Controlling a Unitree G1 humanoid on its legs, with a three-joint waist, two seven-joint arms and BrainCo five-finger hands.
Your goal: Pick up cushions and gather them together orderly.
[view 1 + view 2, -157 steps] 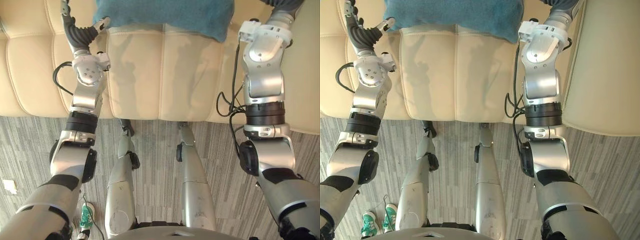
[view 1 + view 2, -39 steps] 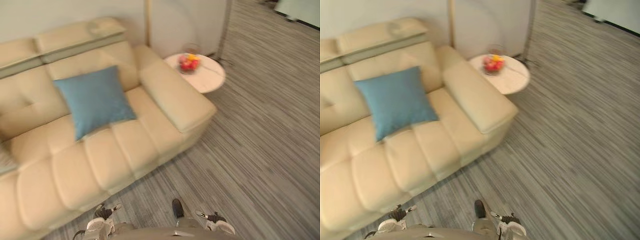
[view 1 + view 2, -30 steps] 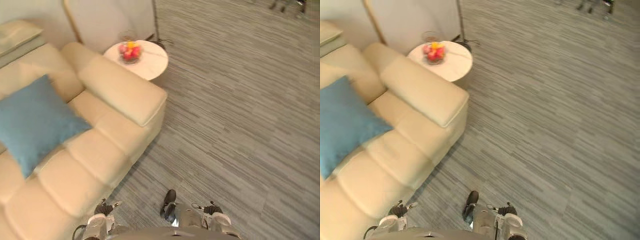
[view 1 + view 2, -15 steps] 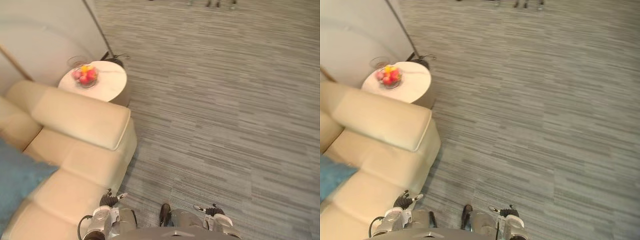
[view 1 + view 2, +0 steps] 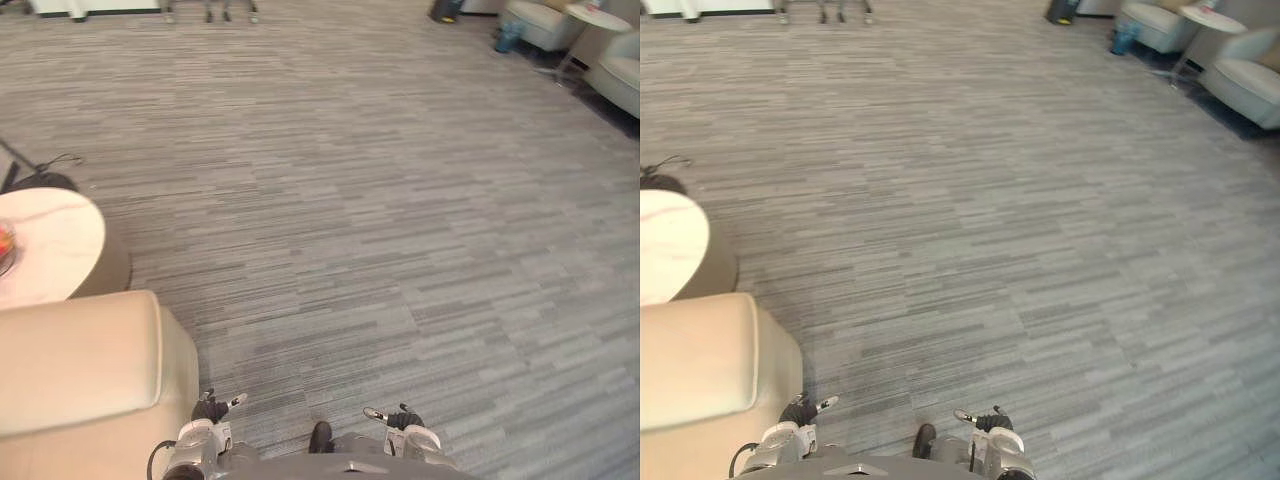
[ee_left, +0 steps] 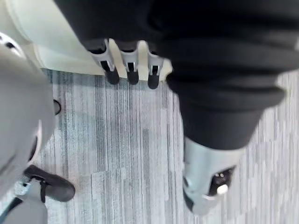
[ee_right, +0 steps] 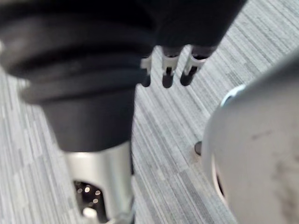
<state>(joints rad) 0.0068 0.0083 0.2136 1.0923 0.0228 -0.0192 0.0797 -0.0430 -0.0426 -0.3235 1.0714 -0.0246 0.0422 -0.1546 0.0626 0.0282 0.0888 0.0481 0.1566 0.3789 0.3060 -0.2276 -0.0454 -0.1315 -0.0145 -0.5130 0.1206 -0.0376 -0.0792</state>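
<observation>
View swung from sofa (image 5: 70, 370) to carpet (image 5: 380, 220); left hand (image 6: 131, 65), right hand (image 7: 167, 71) relaxed

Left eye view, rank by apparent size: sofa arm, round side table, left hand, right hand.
1. sofa arm
2. round side table
3. left hand and right hand: look alike, not ranked.

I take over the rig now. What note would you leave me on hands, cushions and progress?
Left hand: open, empty, hanging low near the sofa armrest.
Right hand: open, empty, over the carpet.
Cushions: the blue cushion lay on the sofa seat a second ago; the head has since turned away.
Done: no gathering visible.
Left: turn back, pick up cushions, gather them orderly.
</observation>
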